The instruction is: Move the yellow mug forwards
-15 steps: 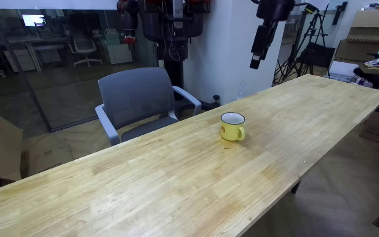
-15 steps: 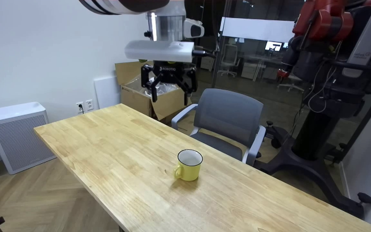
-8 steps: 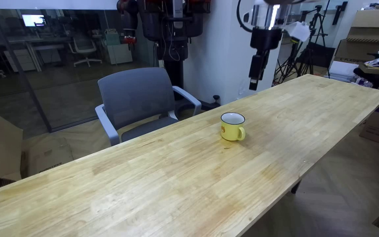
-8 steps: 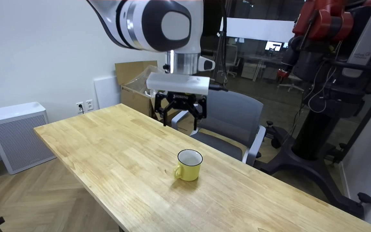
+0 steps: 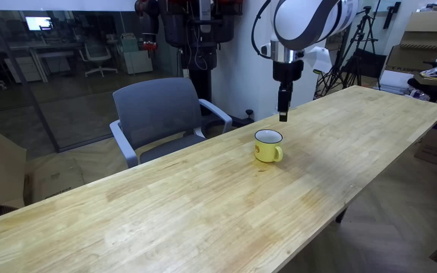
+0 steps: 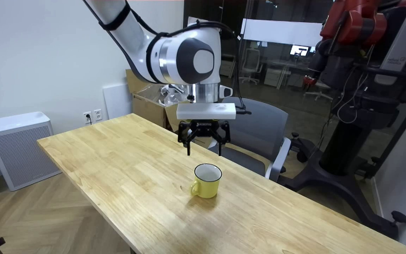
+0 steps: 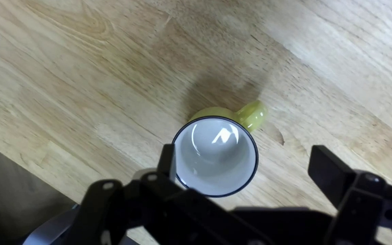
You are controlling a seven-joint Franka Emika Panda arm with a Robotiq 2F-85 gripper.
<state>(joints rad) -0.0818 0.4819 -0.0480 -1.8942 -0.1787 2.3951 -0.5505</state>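
The gripper (image 6: 204,152) is hovering higher than the mug (image 6: 208,185), its empty fingers (image 7: 330,173) spread apart, and is likely needing centring over it before lowering.

Stretches long and pale under the claw (image 6: 204,154) as a wooden table (image 6: 111,155). Carries a yellow mug (image 6: 206,186), upright, below the claw and apart from it, with the handle (image 7: 255,115) away from the claw in the wrist view. Shows a small dark mark (image 7: 282,142) there too, near the handle.
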